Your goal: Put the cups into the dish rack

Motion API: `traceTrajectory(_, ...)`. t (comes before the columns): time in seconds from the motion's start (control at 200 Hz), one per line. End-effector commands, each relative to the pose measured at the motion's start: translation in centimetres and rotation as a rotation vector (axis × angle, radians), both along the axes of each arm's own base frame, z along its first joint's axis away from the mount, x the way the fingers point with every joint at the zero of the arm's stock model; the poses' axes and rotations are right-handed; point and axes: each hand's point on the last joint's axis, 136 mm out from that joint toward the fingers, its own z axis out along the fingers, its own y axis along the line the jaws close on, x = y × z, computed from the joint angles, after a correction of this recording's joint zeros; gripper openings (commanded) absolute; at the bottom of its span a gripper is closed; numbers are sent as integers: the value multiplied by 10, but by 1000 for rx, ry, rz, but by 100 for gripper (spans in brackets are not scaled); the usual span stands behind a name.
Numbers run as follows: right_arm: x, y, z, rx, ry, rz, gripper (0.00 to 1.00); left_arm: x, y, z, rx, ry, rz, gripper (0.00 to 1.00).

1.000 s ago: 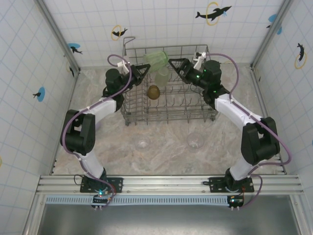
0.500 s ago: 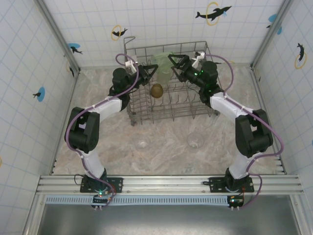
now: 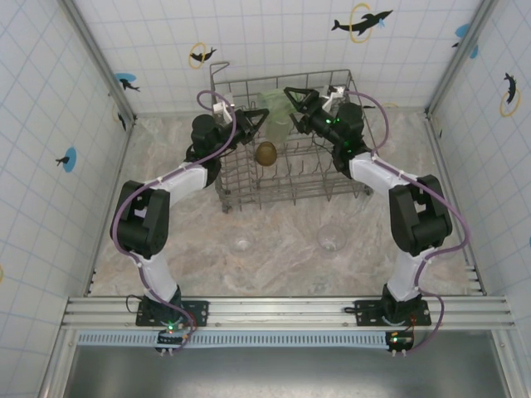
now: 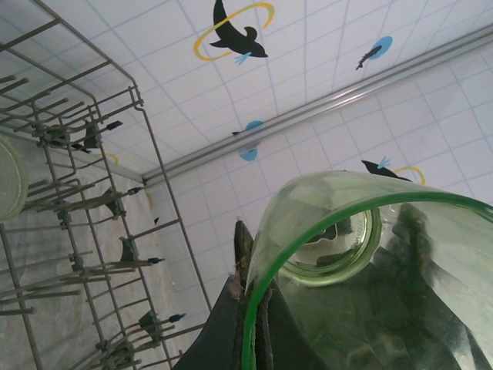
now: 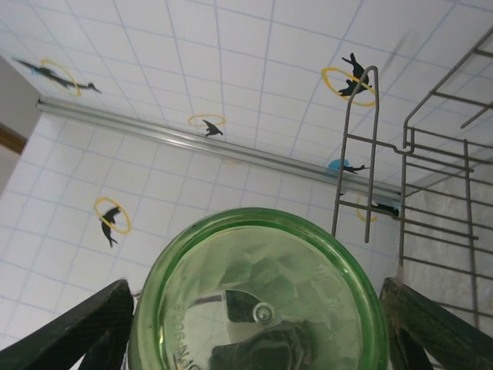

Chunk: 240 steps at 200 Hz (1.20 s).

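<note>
Between tiled walls [image 3: 274, 46], above marbled table [image 3: 282, 265], left jaws pinch the green cup [image 5: 262, 301], right jaws spread.

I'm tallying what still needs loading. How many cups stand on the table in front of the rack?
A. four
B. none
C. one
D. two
D: two clear cups stand on the table in front of the dish rack. The amber cup is already inside the rack, and the green cup is up above it.
</note>
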Motion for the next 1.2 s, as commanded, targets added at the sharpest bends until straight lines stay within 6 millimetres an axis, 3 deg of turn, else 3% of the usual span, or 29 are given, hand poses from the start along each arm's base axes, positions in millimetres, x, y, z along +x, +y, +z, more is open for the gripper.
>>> traceTrajectory(0.0, 1, 2, 29, 34, -87, -5, 76, -3, -15, 3, 9, -50, -34, 0)
traceTrajectory(0.13, 1, 1, 28, 45, -88, -7, 62, -5, -19, 4, 10, -67, -52, 0)
traceTrajectory(0.21, 1, -1, 30, 51, -95, -13, 57, -8, -21, 6, 9, -76, -63, 16)
traceTrajectory(0.26, 2, -3, 31, 51, -98, -20, 56, -8, -20, 5, 10, -72, -59, 19)
traceTrajectory(0.42, 3, -12, 36, 54, -110, -42, 54, -9, -16, 12, 17, -90, -40, 33)
traceTrajectory(0.495, 5, -18, 38, 52, -113, -55, 53, -10, -14, 16, 19, -98, -32, 46)
traceTrajectory(0.575, 6, -23, 40, 52, -117, -66, 52, -11, -13, 21, 26, -113, -27, 52)
traceTrajectory(0.656, 8, -29, 40, 51, -119, -79, 51, -10, -12, 21, 42, -113, -12, 64)
traceTrajectory(0.831, 16, -43, 39, 34, -123, -110, 51, -14, -7, 25, 55, -126, 5, 76)
traceTrajectory(0.981, 25, -59, 38, -15, -132, -152, 51, -18, -1, 33, 86, -146, 36, 78)
traceTrajectory(1.196, 37, -77, 27, -195, -136, -226, 52, -24, 11, 40, 176, -174, 101, 97)
